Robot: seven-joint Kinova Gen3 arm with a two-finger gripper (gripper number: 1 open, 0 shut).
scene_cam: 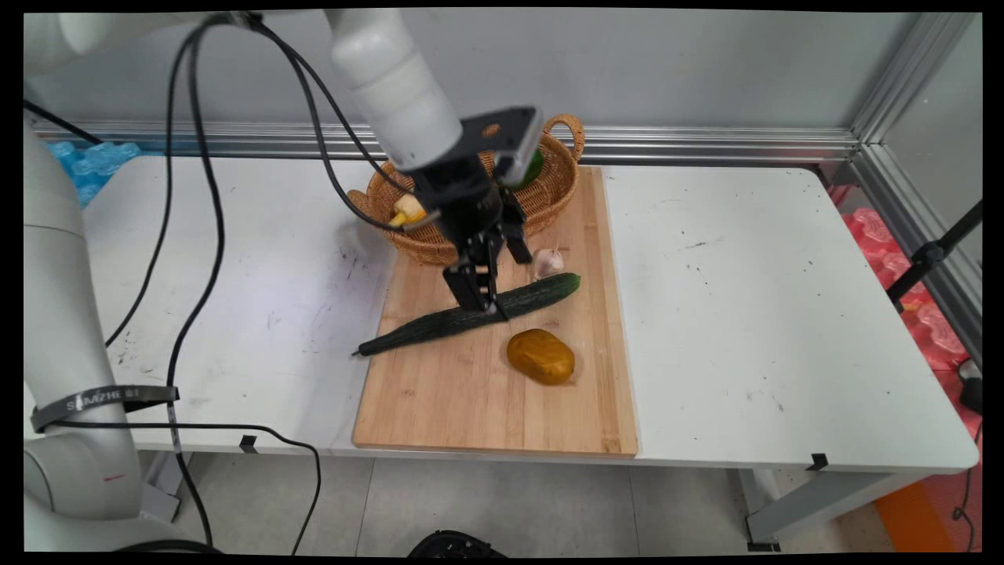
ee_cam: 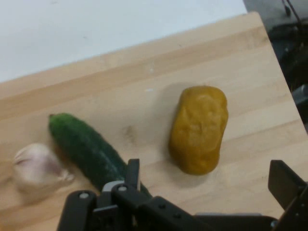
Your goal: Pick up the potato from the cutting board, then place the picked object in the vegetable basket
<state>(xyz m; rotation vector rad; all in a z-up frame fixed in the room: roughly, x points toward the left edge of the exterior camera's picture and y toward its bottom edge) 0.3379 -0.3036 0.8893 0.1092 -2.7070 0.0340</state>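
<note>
My black gripper (scene_cam: 508, 286) hangs open over the wooden cutting board (scene_cam: 471, 408). A long dark green cucumber (scene_cam: 439, 323) lies slantwise on the board, and one finger (scene_cam: 478, 294) stands right at its middle, well above it. In the hand view the cucumber (ee_cam: 86, 149) runs under the left finger (ee_cam: 132, 174); the right finger (ee_cam: 285, 184) is far off to the side. A yellow-brown potato (scene_cam: 540, 357) lies on the board in front of the cucumber, and in the hand view the potato (ee_cam: 198, 129) sits between the fingers' lines. A garlic bulb (scene_cam: 548, 261) (ee_cam: 36, 166) rests by the cucumber's thick end.
A wicker basket (scene_cam: 561, 192) stands at the board's far end, behind the hand, with a yellow item (scene_cam: 408, 210) and a green item (scene_cam: 535, 169) in it. Black cables (scene_cam: 192, 235) hang from the arm over the table's left side. The white table (scene_cam: 769, 314) stretches right of the board.
</note>
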